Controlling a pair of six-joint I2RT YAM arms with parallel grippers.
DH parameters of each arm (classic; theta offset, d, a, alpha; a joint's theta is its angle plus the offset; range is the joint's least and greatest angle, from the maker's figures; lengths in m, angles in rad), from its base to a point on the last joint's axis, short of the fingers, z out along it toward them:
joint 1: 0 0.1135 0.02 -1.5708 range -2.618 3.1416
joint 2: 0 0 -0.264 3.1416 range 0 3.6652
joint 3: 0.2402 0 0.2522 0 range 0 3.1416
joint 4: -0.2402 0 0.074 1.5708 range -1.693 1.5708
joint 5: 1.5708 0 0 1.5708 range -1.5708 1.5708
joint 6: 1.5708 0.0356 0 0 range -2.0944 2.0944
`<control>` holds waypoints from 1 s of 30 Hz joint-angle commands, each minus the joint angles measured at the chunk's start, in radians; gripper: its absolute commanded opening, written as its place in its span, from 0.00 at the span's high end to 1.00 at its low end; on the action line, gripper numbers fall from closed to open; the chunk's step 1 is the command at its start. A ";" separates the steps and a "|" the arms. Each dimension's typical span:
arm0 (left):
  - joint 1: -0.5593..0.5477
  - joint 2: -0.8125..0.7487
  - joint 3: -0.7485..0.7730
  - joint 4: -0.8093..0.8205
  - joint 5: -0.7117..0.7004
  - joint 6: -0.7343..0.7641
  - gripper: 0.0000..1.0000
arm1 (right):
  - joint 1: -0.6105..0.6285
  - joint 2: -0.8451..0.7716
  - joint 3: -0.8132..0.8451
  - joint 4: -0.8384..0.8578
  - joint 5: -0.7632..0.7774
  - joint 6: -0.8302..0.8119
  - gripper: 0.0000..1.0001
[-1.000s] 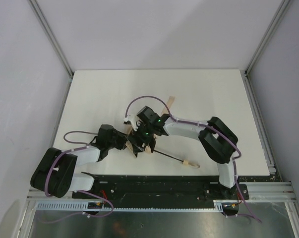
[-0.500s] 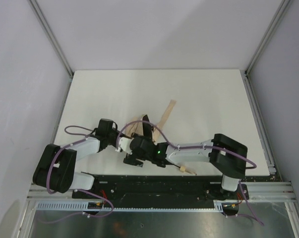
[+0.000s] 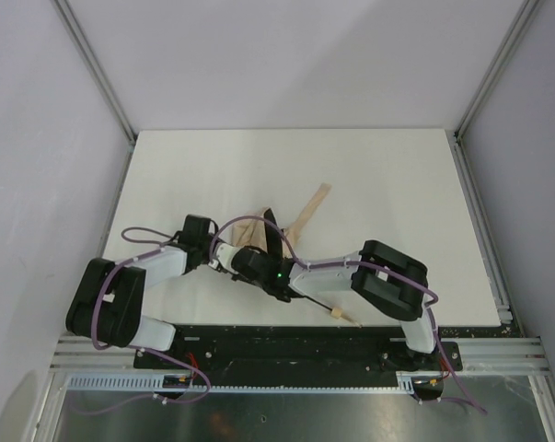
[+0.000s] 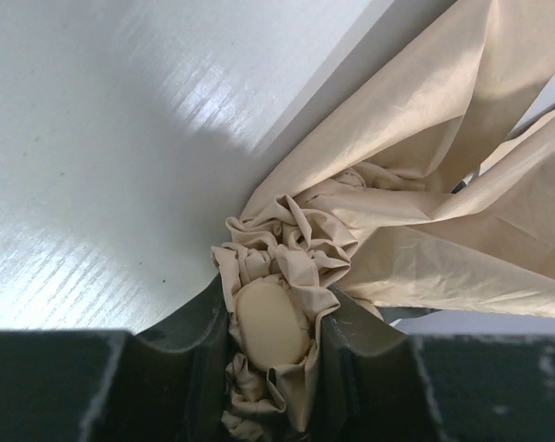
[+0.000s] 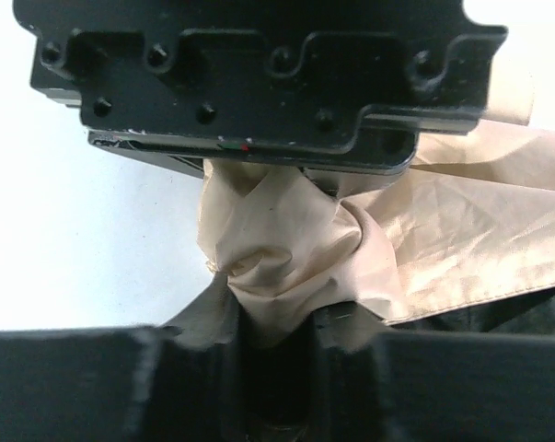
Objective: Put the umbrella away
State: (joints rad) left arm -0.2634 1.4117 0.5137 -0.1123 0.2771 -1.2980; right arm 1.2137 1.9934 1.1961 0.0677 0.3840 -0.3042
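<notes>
Umbrella [image 3: 309, 203] on counter [image 3: 397, 184], bunched canopy end between both hands: left hand [image 4: 272, 318] pinches its tip, right hand [image 5: 275, 318] pinches fabric just beside.

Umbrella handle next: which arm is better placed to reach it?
Probably the right. The handle lies on its side of the table, nearer the right gripper, which pinches the canopy. The left gripper clamps the bunched canopy tip farther off, anchoring it.
</notes>
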 commanded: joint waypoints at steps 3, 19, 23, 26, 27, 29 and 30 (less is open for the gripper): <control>-0.010 0.071 0.008 -0.209 -0.024 0.133 1.00 | -0.076 0.078 0.017 -0.188 -0.205 0.135 0.99; 0.083 -0.093 0.122 -0.134 -0.036 0.313 0.01 | -0.255 0.076 0.013 -0.263 -0.860 0.424 1.00; 0.088 -0.135 0.064 -0.100 0.017 0.287 0.00 | -0.300 0.117 0.013 -0.208 -0.997 0.499 1.00; 0.088 -0.130 0.010 -0.035 0.075 0.246 0.01 | -0.326 0.147 0.013 -0.165 -1.075 0.551 1.00; 0.086 -0.126 -0.004 -0.015 0.084 0.234 0.01 | -0.334 0.157 0.013 -0.152 -1.097 0.570 1.00; 0.074 -0.118 -0.024 0.016 0.089 0.214 0.01 | -0.351 0.175 0.014 -0.124 -1.139 0.605 1.00; 0.067 -0.116 -0.031 0.024 0.088 0.206 0.01 | -0.361 0.183 0.014 -0.113 -1.152 0.621 1.00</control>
State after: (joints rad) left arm -0.1818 1.2911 0.5121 -0.1673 0.3161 -1.0565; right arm 0.8665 2.0621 1.2572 0.0895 -0.6262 0.1734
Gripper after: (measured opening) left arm 0.994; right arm 0.306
